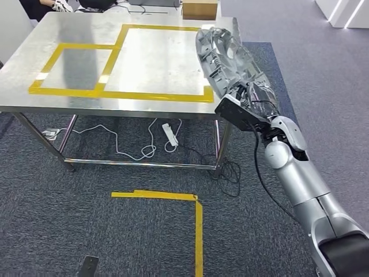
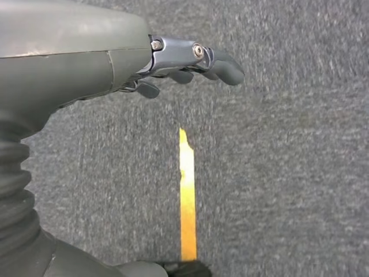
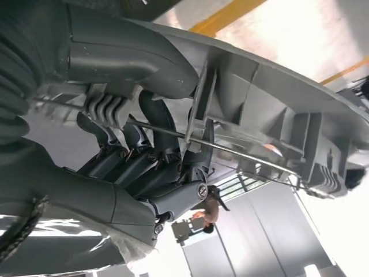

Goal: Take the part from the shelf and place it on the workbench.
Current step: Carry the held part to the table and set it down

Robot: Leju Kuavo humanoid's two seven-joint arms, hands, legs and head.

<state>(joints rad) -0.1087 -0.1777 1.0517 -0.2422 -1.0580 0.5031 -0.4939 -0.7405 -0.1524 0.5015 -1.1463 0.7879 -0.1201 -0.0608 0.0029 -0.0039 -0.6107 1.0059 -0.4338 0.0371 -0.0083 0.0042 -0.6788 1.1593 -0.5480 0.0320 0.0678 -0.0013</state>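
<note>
Currently the left robot hand [image 2: 191, 63] hangs over the grey carpet near a yellow floor tape strip [image 2: 187, 196], fingers extended and apart, holding nothing. The right robot hand [image 3: 143, 161] has its fingers curled around ribs and a thin rod on the underside of the part [image 1: 228, 57], a grey moulded plastic piece wrapped in clear film. The part is held aloft at the right front corner of the tabletop [image 1: 26, 75], overlapping the right edge of the larger yellow-taped rectangle [image 1: 161, 95].

Procedure for the step in hand, judged from this position:
- Carry the part further in over the taped rectangle before lowering.
- Level the part so that it settles without rocking.
- Release only once the part rests on the steel surface; the film may slide.

At the far edge stands a cardboard box [image 1: 199, 9].
</note>
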